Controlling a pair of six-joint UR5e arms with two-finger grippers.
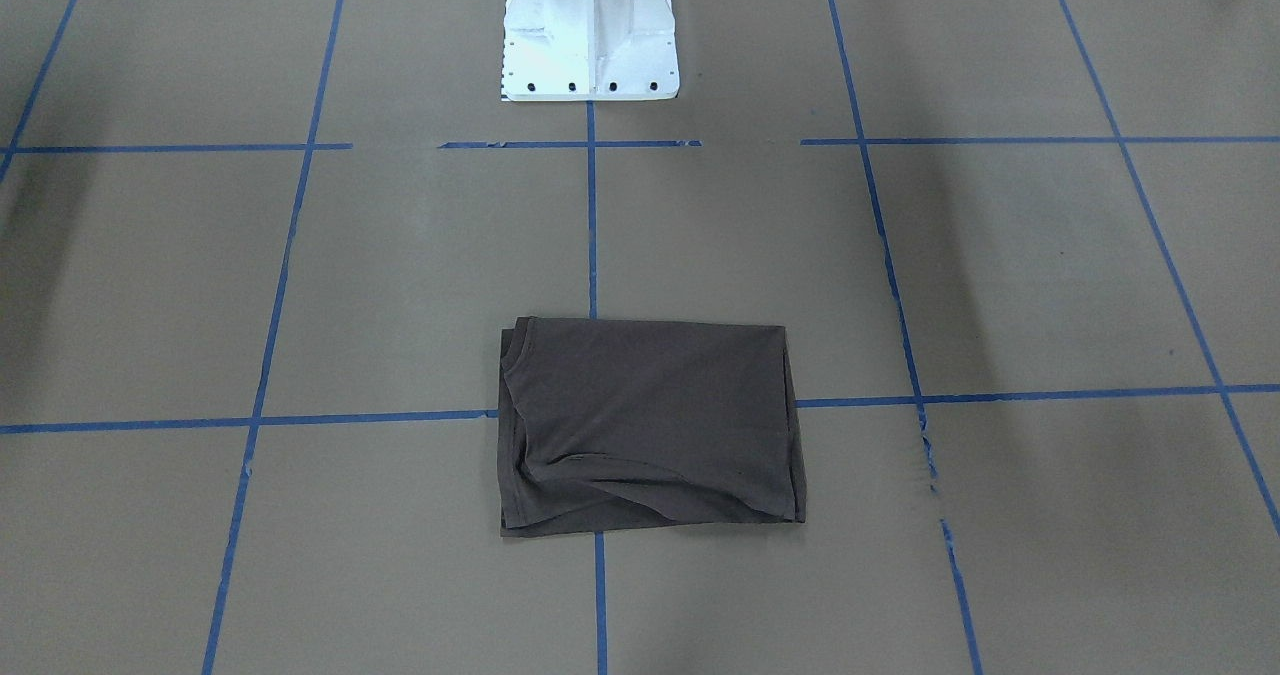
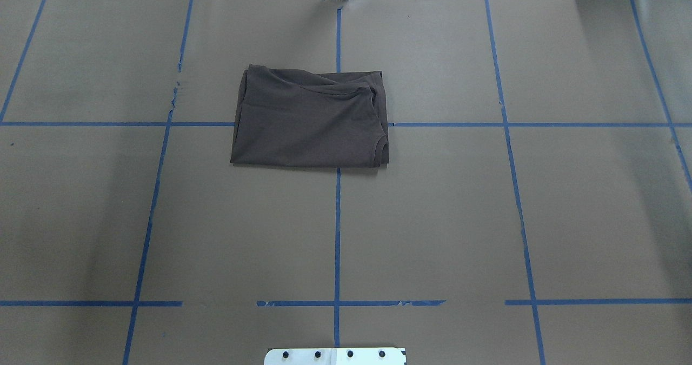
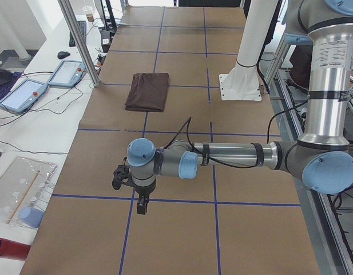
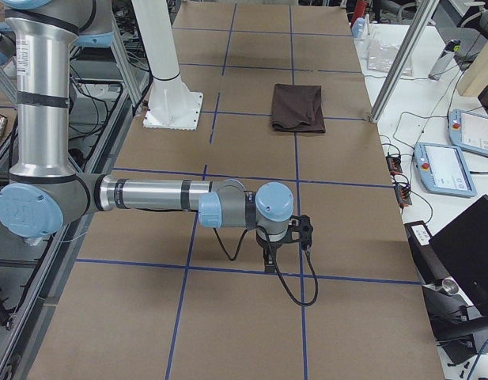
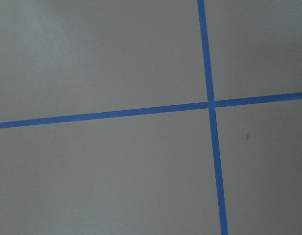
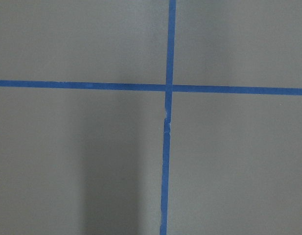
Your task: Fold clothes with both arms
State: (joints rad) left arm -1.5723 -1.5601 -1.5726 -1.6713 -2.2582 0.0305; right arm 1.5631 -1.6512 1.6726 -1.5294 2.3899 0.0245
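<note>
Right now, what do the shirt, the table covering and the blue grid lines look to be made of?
T-shirt: soft matte knit fabric, probably cotton jersey; it lies in limp folds with soft wrinkles.
Table covering: matte brown paper, kraft-like; flat and dull, no weave showing.
Blue lines: adhesive tape, likely painter's tape; the strips are broken and ragged in places.
</note>
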